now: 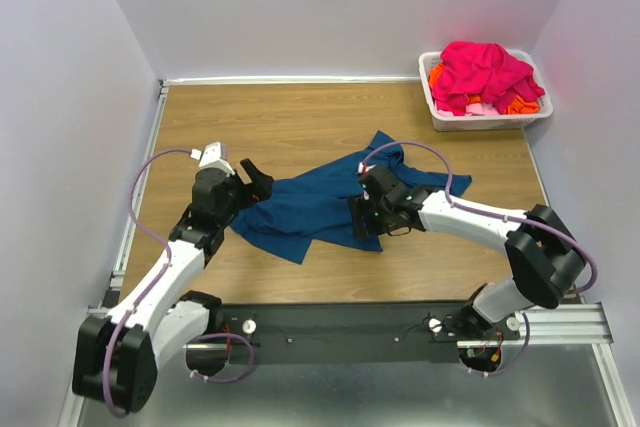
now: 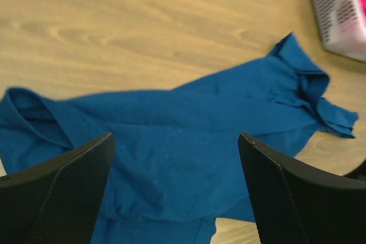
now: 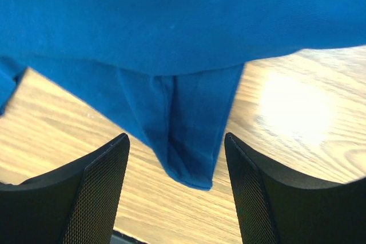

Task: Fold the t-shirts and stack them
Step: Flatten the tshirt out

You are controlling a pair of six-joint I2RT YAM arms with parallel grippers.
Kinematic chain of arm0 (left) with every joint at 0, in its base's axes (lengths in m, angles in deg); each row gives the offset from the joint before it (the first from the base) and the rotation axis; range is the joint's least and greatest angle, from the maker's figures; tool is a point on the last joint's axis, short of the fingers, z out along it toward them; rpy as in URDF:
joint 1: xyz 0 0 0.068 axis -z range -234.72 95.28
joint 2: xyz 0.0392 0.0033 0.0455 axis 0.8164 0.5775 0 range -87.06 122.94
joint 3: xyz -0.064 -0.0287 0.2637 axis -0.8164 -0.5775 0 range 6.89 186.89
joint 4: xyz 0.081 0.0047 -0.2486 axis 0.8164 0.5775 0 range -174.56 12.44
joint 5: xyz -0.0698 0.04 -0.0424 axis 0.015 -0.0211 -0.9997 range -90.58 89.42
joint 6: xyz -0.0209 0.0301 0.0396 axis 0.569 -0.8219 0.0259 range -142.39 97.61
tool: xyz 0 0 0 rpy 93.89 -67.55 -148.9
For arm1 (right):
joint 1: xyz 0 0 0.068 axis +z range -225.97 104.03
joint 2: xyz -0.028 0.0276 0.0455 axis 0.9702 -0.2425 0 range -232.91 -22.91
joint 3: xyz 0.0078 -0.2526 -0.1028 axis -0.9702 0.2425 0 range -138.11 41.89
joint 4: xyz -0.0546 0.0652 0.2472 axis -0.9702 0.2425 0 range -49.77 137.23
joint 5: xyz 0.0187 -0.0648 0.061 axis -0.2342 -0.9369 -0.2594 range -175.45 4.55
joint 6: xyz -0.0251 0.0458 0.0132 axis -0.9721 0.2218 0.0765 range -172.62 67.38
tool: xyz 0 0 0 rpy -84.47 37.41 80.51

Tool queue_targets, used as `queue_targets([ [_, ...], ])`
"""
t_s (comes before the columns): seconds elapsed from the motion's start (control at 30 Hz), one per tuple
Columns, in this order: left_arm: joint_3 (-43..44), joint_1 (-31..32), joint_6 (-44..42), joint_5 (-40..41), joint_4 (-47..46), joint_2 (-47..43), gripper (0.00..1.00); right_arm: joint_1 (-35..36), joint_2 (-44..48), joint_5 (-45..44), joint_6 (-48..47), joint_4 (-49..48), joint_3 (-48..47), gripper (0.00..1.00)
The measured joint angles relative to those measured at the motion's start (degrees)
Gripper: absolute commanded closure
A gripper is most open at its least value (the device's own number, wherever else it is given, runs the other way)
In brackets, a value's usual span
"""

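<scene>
The job has only just begun. No shirt is folded and there is no stack anywhere on the table [image 1: 300, 117].

One blue shirt [image 1: 310, 209] lies on the wood in the middle, between the two arms. It is not flat. It is bunched and crooked, with bumps and creases. One end points to the far right and the other end sits close to the left arm. A thin flap of it hangs toward the near edge. I cannot see a chest picture on it from here.

The left gripper [image 1: 255, 179] is just at the left end of the blue shirt. Its fingers are spread wide and hold nothing. The blue cloth lies under them.

The right gripper [image 1: 362, 217] is at the near right side of the shirt, right by it. Its fingers are apart too. The thin flap sits in the gap between them, but they do not pinch it.

The white basket [image 1: 485, 123] stands in the far right corner, well away from the arms. A pink shirt [image 1: 485, 72] is heaped on top in it, with some orange shirt [image 1: 520, 104] peeking out below.

So I think almost all the work is left. The blue shirt needs to be smoothed flat and folded. Then the ones in the basket need to come out, get folded, and go on top in a pile.
</scene>
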Motion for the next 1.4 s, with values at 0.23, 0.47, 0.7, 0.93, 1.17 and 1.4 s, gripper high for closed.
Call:
queue_targets([
  [0.23, 0.22, -0.46, 5.42, 1.97, -0.94, 11.37, 0.06, 0.02, -2.38, 5.18, -3.48, -0.11, 1.09, 0.26],
  [0.47, -0.76, -4.02, 9.22, 2.97, -4.17, 16.92, 0.13, 0.02, -2.56, 10.4, -5.79, -0.11, 1.84, 0.31],
  [0.7, -0.96, -8.39, 11.45, 2.8, -8.07, 25.79, 0.42, 0.02, -3.67, 13.94, -7.06, -0.26, 1.86, 0.57],
  [0.93, 4.94, -9.01, 10.34, 2.69, -8.31, 32.24, 1.0, 0.31, -5.4, 18.56, -7.5, -0.52, 1.31, 0.99],
  [1.17, 16.48, -11.5, 5.2, 3.13, -6.84, 35.54, 1.0, 0.9, -5.01, 26.49, -5.86, -0.13, -5.57, 0.99],
  [1.4, 39.17, -12.46, -4.81, 6.8, -1.53, 42.29, 1.0, 0.9, 1.6, 33.57, -0.9, -0.76, -19.91, 0.99],
])
